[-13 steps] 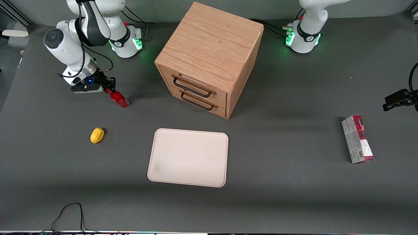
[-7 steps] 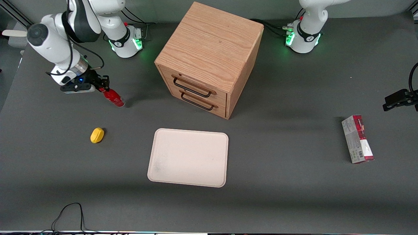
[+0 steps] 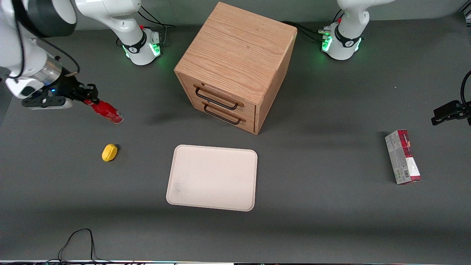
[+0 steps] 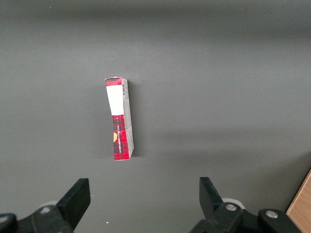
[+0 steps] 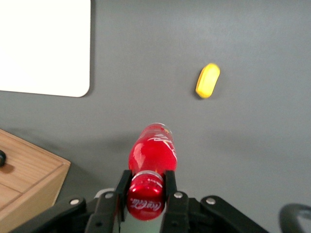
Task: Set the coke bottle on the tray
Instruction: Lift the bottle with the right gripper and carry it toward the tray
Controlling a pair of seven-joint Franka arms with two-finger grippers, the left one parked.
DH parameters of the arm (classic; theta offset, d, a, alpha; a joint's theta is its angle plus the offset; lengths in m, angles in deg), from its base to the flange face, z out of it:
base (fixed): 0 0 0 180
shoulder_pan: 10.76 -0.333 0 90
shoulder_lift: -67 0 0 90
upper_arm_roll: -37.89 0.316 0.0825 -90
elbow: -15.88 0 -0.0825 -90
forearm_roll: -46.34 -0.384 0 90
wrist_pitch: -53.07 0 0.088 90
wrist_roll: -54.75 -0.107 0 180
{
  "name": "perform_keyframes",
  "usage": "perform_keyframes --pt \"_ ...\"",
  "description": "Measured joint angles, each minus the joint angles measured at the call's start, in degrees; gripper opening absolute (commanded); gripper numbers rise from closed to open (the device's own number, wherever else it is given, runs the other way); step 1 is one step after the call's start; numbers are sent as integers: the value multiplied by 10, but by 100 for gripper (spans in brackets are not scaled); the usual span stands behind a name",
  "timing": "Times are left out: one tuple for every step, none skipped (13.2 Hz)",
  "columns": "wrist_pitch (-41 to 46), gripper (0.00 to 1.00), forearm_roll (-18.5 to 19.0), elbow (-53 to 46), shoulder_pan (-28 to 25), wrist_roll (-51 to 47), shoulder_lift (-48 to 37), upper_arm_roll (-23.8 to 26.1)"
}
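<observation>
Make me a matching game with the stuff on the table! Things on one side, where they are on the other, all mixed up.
Things:
1. coke bottle
2. tray
3. carton
4. yellow oval object

Places:
A. lying flat toward the parked arm's end of the table
B. held by its neck in the gripper, lifted off the table
C. on the table below the lifted bottle, nearer the front camera
D. in front of the drawer cabinet, with nothing on it

Pairs: 1-B, 2-D, 3-A, 4-C
</observation>
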Motion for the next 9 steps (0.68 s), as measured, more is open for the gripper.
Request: perform_keyframes --pt "29 4 0 -62 0 -1 38 0" --pt "48 4 0 -117 0 -4 72 0" --pt "62 4 0 -162 0 -10 103 0" --pt "70 4 0 -197 0 -15 129 0" --pt "74 5 0 -224 0 -19 151 0" --pt "78 5 0 -250 0 -27 171 0" --pt "85 5 0 -278 0 -40 194 1" --pt "94 5 -1 -311 0 -56 222 2" --pt "110 5 -2 -350 0 -72 254 4"
